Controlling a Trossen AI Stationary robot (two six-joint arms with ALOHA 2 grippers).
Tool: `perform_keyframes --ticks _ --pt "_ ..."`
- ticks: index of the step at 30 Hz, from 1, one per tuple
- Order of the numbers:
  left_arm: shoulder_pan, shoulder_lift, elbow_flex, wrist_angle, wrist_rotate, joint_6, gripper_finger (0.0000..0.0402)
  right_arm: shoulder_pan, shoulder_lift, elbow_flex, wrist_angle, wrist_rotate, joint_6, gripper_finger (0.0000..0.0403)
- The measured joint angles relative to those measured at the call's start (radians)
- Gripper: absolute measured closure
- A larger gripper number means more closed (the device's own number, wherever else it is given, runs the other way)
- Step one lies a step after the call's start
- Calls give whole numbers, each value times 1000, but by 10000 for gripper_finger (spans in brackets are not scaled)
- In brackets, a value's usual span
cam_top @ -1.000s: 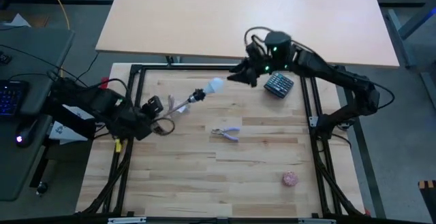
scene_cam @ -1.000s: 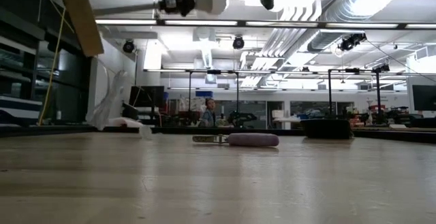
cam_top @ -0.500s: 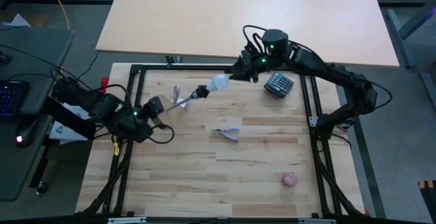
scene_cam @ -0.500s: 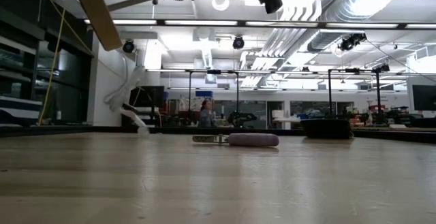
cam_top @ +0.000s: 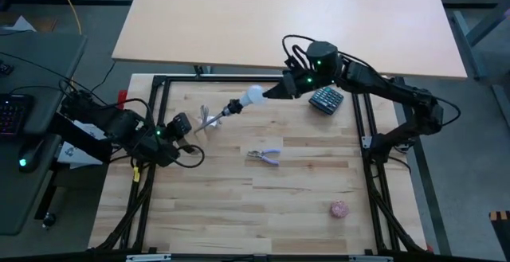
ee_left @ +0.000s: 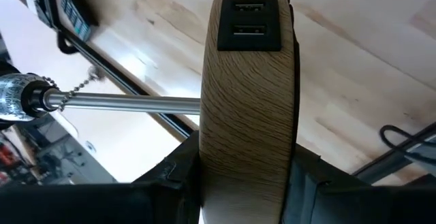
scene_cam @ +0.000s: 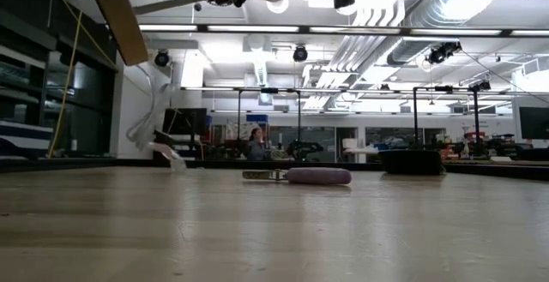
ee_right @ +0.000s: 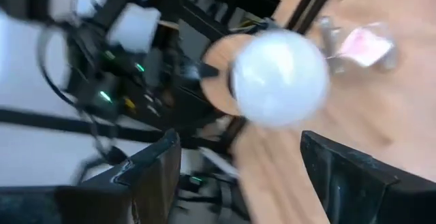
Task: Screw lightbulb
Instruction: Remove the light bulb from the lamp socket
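A lamp is held up over the table's far left part. It is a round wooden disc (ee_left: pixel 248 101) with a thin metal stem (ee_left: pixel 129 103) and a black socket (cam_top: pixel 232 107). The white lightbulb (cam_top: pixel 253 96) sits with its base in that socket, its round head toward my right gripper. My left gripper (cam_top: pixel 177 127) is shut on the disc. My right gripper (cam_top: pixel 275 93) is open just beyond the bulb's head. In the right wrist view the bulb (ee_right: pixel 278 77) shows ahead of the two fingers, and I see no touch. My left gripper pinches the wooden disc by its rim (ee_left: pixel 204 173), one finger (ee_left: pixel 178 180) on each flat face, the disc standing edge-on between them. The fingers slant down from the table's left. The whole lamp is lifted clear, its stem reaching out toward the table's right.
Purple-handled pliers (cam_top: pixel 264 155) lie mid-table and a pink ball (cam_top: pixel 340 209) sits near the front right. A dark keypad (cam_top: pixel 325 99) rests at the far right by the black frame rail (cam_top: pixel 362 119). A pale tag (scene_cam: pixel 154 128) dangles under the lamp.
My left gripper has turned a little, so the lamp's stem and the bulb have swung up and toward the far edge; the dangling tag has swayed. My right gripper has rolled about its own line and come closer to the bulb's head, its fingers still apart.
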Motion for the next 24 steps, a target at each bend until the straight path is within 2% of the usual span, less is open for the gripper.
perform_keyframes --ticks 4,8,17,24 --pt "-5 -1 0 0 0 8 283 -22 -7 0 -87 6 -186 112" --pt "-5 -1 0 2 2 18 283 -25 -8 0 -93 11 -396 112" --pt "-5 -1 0 18 83 -16 283 34 -3 0 -93 25 -1387 112" --pt "-4 -1 0 63 81 -25 283 89 2 0 -92 198 -1656 112"
